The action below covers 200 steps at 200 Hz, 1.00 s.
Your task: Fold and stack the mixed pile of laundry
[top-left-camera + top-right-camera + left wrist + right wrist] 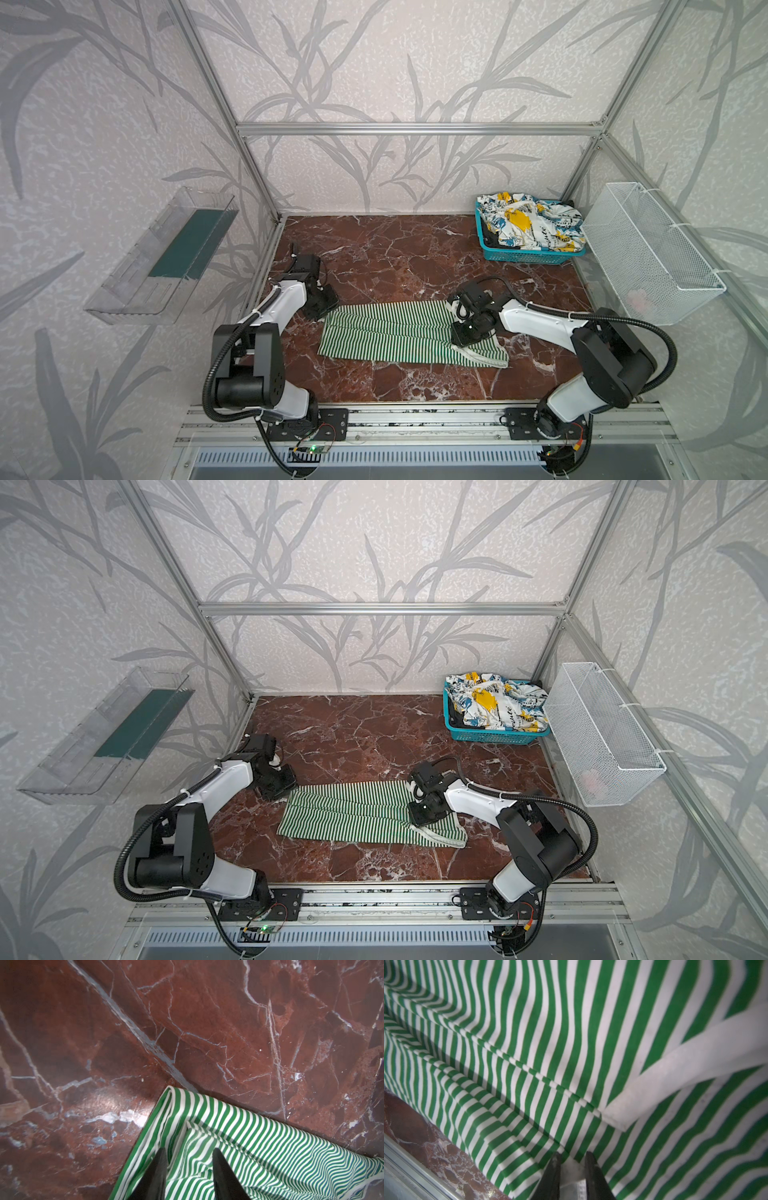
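Note:
A green-and-white striped garment point(390, 332) point(353, 816) lies folded into a long strip in the middle of the marble table point(395, 257). At its far left corner my left gripper point(328, 309) point(189, 1150) is open, its fingertips point(163, 1151) apart just above the striped cloth point(249, 1147). Toward the garment's right end, by the white neck band point(675, 1076), my right gripper point(459, 343) point(573, 1154) is shut on a white fold of the cloth. A white garment with blue, yellow and black print point(528, 224) point(494, 704) is heaped in the far right corner, with black cloth point(489, 239) under it.
The printed heap fills a teal lattice basket point(523, 254) point(490, 738). A white wire mesh basket point(648, 249) point(602, 729) hangs on the right wall with a small pinkish item point(638, 297) inside. A clear plastic shelf point(162, 257) hangs on the left wall.

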Available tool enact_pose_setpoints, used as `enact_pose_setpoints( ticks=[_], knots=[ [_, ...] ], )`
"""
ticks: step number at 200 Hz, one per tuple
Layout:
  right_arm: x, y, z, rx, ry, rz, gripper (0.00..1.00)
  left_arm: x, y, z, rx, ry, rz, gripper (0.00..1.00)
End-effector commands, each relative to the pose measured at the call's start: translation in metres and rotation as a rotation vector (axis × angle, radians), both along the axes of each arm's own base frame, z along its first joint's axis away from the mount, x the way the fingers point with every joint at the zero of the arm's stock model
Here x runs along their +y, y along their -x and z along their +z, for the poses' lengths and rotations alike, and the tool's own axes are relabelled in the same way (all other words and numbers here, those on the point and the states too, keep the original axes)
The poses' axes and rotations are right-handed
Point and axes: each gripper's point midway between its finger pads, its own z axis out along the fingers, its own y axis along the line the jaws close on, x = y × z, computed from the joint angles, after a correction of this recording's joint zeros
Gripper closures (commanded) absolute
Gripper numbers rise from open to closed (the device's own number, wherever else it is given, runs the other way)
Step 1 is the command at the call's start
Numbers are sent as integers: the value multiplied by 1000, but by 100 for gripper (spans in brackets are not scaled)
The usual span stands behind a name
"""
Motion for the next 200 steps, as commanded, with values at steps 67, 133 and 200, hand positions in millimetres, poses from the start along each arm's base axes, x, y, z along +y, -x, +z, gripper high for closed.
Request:
enact_pose_setpoints(
  ticks=[67, 133, 200],
  knots=[
    [3, -3, 2, 1, 1, 2, 77, -14, -14, -18, 47, 9, -122, 67],
    [2, -2, 1, 2, 7, 10, 77, -7, -5, -36, 120, -73, -119, 73],
    [2, -2, 0, 6, 10, 13, 77, 4, -5, -33, 133, -147, -108, 74]
  ],
)
